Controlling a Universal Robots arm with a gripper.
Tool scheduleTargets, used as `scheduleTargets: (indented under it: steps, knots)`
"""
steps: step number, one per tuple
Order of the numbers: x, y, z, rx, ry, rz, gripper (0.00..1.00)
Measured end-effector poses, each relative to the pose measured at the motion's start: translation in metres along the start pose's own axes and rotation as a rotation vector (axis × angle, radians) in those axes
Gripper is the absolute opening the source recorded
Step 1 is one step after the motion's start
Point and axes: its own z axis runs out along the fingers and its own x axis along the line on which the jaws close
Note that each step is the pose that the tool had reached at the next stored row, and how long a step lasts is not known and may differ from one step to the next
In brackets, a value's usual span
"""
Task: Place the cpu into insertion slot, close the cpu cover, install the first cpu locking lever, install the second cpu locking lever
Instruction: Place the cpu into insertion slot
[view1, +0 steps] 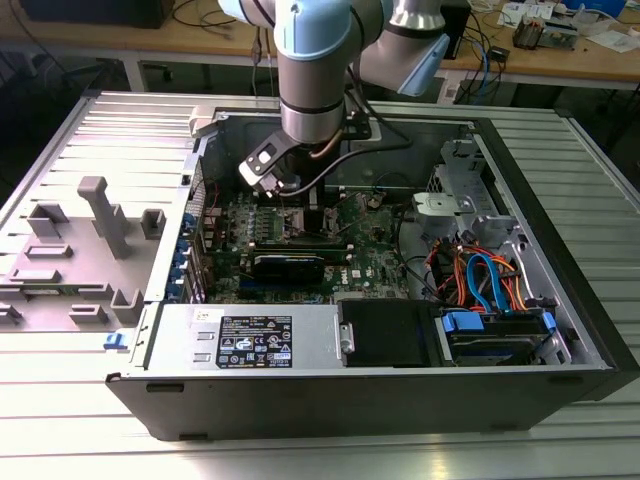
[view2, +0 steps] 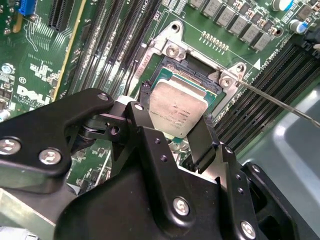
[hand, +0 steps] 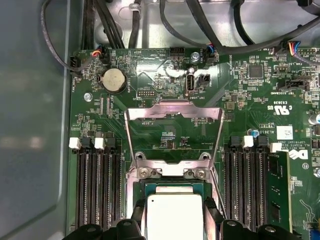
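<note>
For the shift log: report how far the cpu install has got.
Nothing finished yet. In hand: the black gripper grips the flat silver-grey square cpu at the dark-rimmed square insertion slot. Left: the thin silver metal cpu cover stands open, and a wire locking lever sits swung out.

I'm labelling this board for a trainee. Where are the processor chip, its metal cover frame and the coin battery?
processor chip (hand: 172, 215), first wrist view, middle of its silver top.
metal cover frame (hand: 200, 114), first wrist view, the raised frame's bar opposite its hinge.
coin battery (hand: 114, 80), first wrist view, centre of its round face.
</note>
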Motion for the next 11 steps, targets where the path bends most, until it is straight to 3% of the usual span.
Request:
scheduleTargets:
  steps: [11]
  knots:
    - [-0.0002, -0.0023, 0.0033, 0.0002, -0.0001, 0.000, 0.55]
